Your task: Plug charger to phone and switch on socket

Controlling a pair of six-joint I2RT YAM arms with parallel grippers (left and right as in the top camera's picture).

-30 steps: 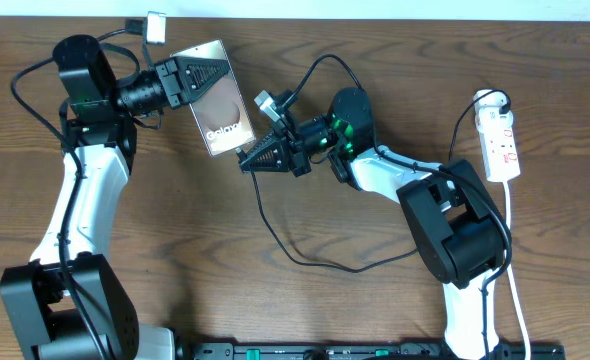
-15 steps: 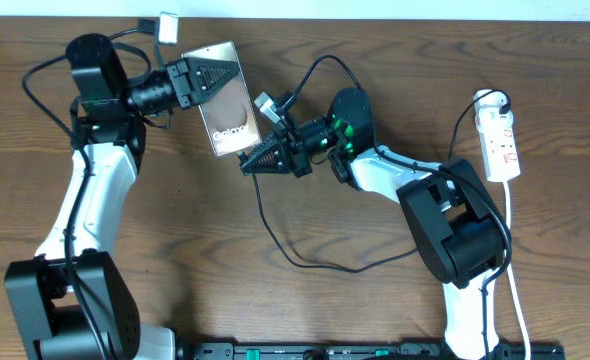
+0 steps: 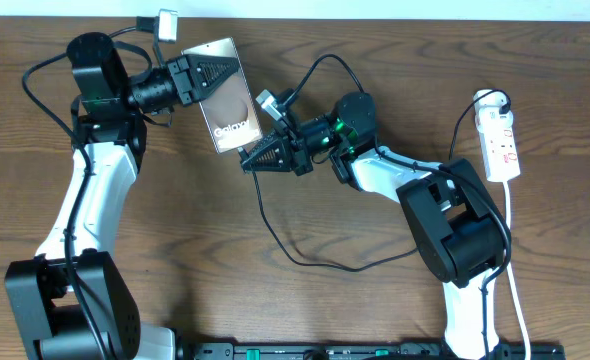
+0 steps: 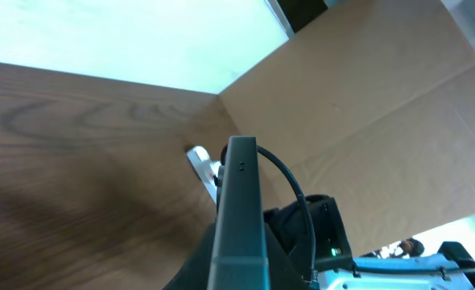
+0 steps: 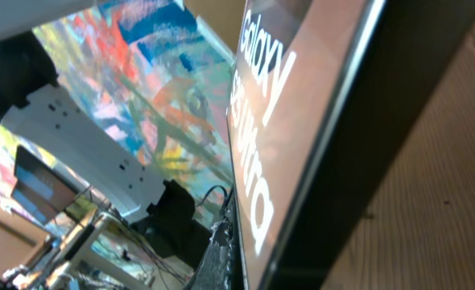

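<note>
My left gripper (image 3: 220,72) is shut on the top of the phone (image 3: 230,105), a brownish glossy slab with white "Galaxy" lettering, and holds it tilted above the table. In the left wrist view the phone (image 4: 239,201) stands edge-on between the jaws. My right gripper (image 3: 247,160) is closed to a point right at the phone's lower edge, with the charger's black cable (image 3: 305,262) trailing from it. The plug tip is hidden. The phone (image 5: 302,97) fills the right wrist view, very close. The white socket strip (image 3: 501,140) lies at the far right, with a white adapter (image 3: 489,98) at its top end.
The black cable loops across the table's middle and runs up toward the strip. The strip's white cord (image 3: 515,270) runs down the right side. Camera leads arch over both wrists. The table's far edge meets a pale wall.
My left gripper has carried the phone a little to the right, toward the right gripper's tip. The right gripper has hardly moved.
</note>
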